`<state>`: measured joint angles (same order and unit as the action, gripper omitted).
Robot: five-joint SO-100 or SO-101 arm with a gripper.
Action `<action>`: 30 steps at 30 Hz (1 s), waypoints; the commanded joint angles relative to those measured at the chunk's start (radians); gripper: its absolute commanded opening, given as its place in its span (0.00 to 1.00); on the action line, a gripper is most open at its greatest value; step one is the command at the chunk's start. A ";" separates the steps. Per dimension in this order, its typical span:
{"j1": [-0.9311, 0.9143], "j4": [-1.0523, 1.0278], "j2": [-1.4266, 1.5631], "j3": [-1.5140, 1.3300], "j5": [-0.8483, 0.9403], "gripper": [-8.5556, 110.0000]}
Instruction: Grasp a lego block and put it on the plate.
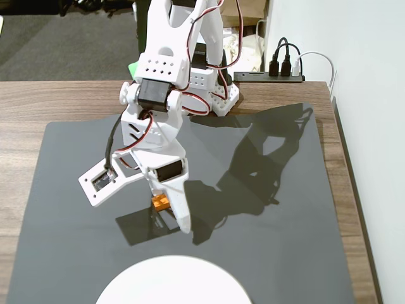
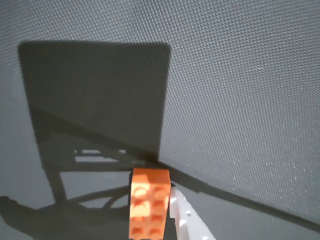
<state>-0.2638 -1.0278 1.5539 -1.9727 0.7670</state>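
Wooden table [image 1: 63,104] is carrying a dark grey mat [image 1: 278,253] that is covering most of its surface. A black USB hub [image 1: 269,77] is sitting at the far edge, right of the arm's base, cables plugged in.

White SO-100 arm [image 1: 166,120] is reaching down over the mat's middle, casting a sharp shadow to the right.

White plate [image 1: 172,282] is lying at the near edge of the mat, partly cut off by the frame, apart from the arm.

Gripper [image 1: 169,212] is pointing down at the mat. Orange lego block [image 2: 148,209] is sitting against the white finger [image 2: 187,220], studs showing in the wrist view. The second finger is out of sight, so I cannot tell whether the fingers are clamped on the block.
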 commanded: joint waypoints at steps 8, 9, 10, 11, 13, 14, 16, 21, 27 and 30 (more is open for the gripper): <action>0.026 0.005 0.005 -0.014 0.009 0.45; 0.029 0.002 0.005 -0.014 0.012 0.44; 0.032 0.000 0.005 -0.014 0.014 0.44; 0.034 -0.003 0.005 -0.014 0.015 0.44; 0.035 -0.005 0.005 -0.014 0.018 0.42; 0.035 -0.006 0.003 -0.014 0.021 0.41; 0.037 -0.006 0.003 -0.014 0.025 0.37; 0.038 -0.008 0.000 -0.018 0.029 0.29; 0.037 0.000 0.000 -0.023 0.029 0.24; 0.037 0.003 0.000 -0.025 0.029 0.20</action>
<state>-0.2347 -1.0247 1.5509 -1.9957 0.7885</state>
